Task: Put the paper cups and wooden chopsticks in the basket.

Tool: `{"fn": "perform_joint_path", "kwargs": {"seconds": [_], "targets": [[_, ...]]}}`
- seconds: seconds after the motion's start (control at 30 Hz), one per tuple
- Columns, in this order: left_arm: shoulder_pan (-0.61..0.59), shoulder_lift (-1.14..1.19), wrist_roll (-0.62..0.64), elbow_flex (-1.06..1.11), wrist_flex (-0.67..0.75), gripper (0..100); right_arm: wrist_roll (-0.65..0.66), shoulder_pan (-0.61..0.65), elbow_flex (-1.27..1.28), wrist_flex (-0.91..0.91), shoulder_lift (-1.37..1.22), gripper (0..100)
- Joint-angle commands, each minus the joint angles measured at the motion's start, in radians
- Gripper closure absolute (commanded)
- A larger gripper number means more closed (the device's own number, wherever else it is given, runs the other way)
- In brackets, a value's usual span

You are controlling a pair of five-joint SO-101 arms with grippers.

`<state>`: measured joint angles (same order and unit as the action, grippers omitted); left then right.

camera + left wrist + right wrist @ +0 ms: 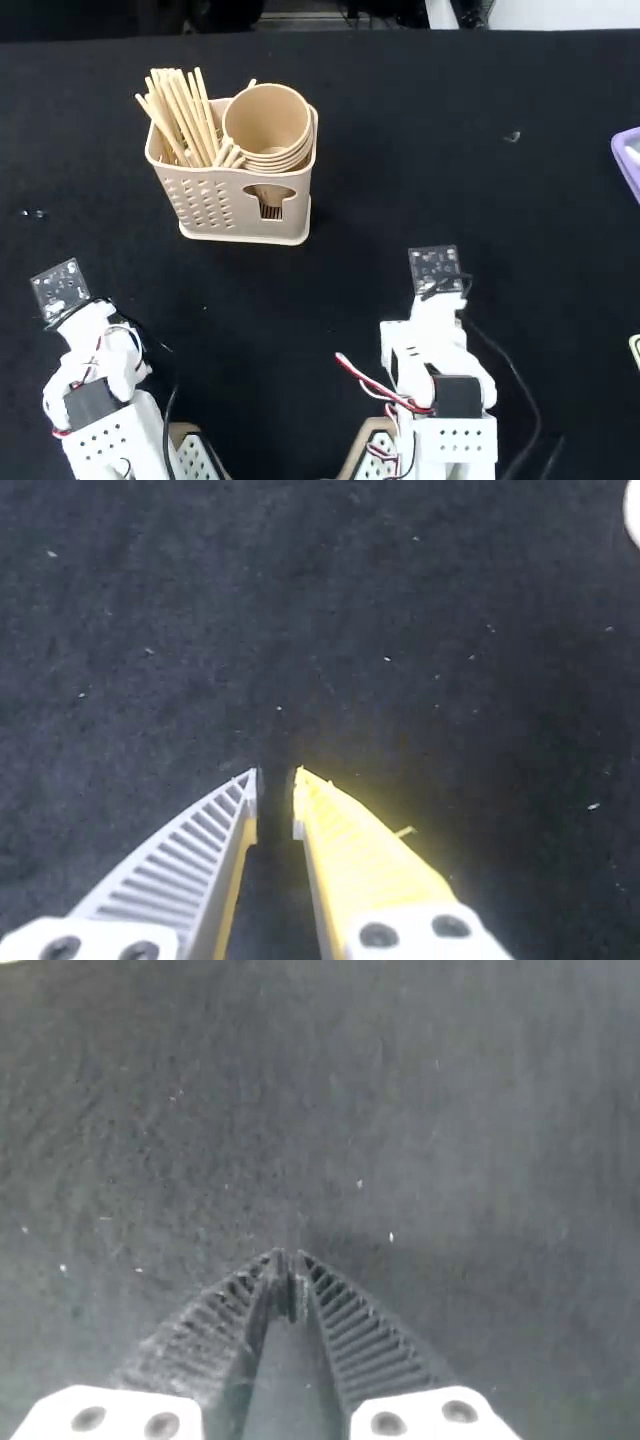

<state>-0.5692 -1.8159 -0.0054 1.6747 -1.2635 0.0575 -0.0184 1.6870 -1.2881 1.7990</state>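
Two arms sit folded at the near edge of the bench (450, 180), well apart from each other. The left end effector (275, 780) hangs just over bare black cloth with its jaws drawn almost together and nothing between them. The right end effector (287, 1260) is clenched tip to tip, also carrying nothing. Past them lies a wide strip of bare bench, and beyond that the basket (235, 210) stands upright, left of centre. The paper cups (268, 120) are nested in a stack in its right half. The wooden chopsticks (185, 110) stand bundled in its left half, leaning outward and rising well above the rim. Judging by this, the task looks finished. If anything needed resetting, the cups would be light and thin-walled, easy to crush, and best pinched gently at the rolled rim of the top one. The chopsticks are stiff, light and smooth, apt to slip or fan out, so a firm hold on the exposed upper part suits them. The basket itself seems light enough to tip if nudged high on its wall. Room is generous on all sides of it. A purple object (628, 160) pokes in at the far right edge, well away from everything else.
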Motion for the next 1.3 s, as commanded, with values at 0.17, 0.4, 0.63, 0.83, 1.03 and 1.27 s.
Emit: {"fn": "perform_joint_path", "kwargs": {"seconds": [0.17,0.4,0.63,0.83,1.03,1.27], "targets": [[0.122,-0.008,-0.002,0.024,-0.011,93,-0.183,0.011,-0.002,-0.015,0.094,98.5],[0.114,-0.008,-0.002,0.024,-0.011,93,-0.183,0.011,-0.002,-0.015,0.094,98.5],[0.133,-0.008,-0.002,0.024,-0.011,93,-0.183,0.006,-0.002,-0.015,0.094,98.5],[0.318,-0.008,-0.002,0.024,-0.011,93,-0.183,0.003,-0.002,-0.015,0.094,98.5],[0.343,-0.008,-0.002,0.024,-0.011,93,-0.183,0.008,-0.002,-0.015,0.094,98.5],[0.340,-0.008,-0.002,0.024,-0.011,93,-0.183,0.008,-0.002,-0.015,0.094,98.5]]}}
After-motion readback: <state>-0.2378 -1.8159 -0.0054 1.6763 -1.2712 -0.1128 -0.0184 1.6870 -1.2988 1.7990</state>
